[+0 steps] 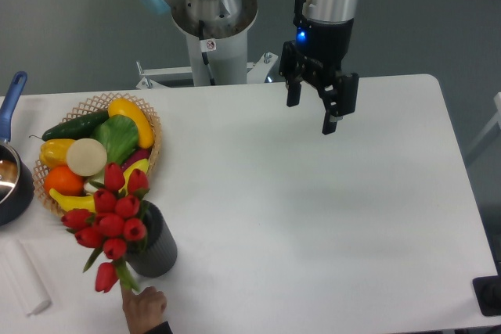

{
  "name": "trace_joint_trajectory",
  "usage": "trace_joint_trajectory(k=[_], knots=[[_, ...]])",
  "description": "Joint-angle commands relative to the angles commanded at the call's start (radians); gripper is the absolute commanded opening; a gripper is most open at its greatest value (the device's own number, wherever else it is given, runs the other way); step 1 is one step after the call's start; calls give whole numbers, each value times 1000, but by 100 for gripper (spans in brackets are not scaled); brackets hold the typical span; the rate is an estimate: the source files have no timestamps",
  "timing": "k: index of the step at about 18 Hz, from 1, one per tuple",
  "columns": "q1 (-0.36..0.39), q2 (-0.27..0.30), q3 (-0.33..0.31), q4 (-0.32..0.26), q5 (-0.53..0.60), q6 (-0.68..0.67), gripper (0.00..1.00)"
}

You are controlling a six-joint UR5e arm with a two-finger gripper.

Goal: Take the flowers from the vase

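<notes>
The flowers (111, 220), a bunch of red tulip buds with green stems and leaves, stand in the dark grey ribbed vase (160, 249) near the table's front left. They lean out to the left of the vase. My gripper (311, 111) hangs open above the far middle of the table, well to the right of the flowers and far from them, with nothing between its fingers.
A wicker basket (149, 119) of fruit and vegetables sits just behind the vase. A dark pot with a blue handle (12, 93) is at the left edge. A human hand (143, 304) reaches in at the front edge, touching a flower stem. A white block (19, 279) lies front left.
</notes>
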Motion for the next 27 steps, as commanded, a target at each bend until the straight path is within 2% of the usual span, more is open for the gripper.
trace_joint_trajectory(k=[2, 5, 8, 10, 11, 14, 17, 21, 25, 27], knots=[[-2, 5, -2, 0, -2, -53, 100], [-9, 5, -5, 15, -29, -226, 100], [-18, 0, -47, 78, -128, -415, 100], [-23, 3, -90, 124, -196, -494, 100], [-23, 5, -116, 142, -239, -514, 100], [-38, 5, -164, 143, -307, -528, 100], [-66, -6, -184, 144, -331, -578, 100], [-75, -63, -186, 181, -483, -600, 100], [-123, -123, -189, 271, -491, -600, 100], [-141, -155, -186, 281, -491, -598, 100]])
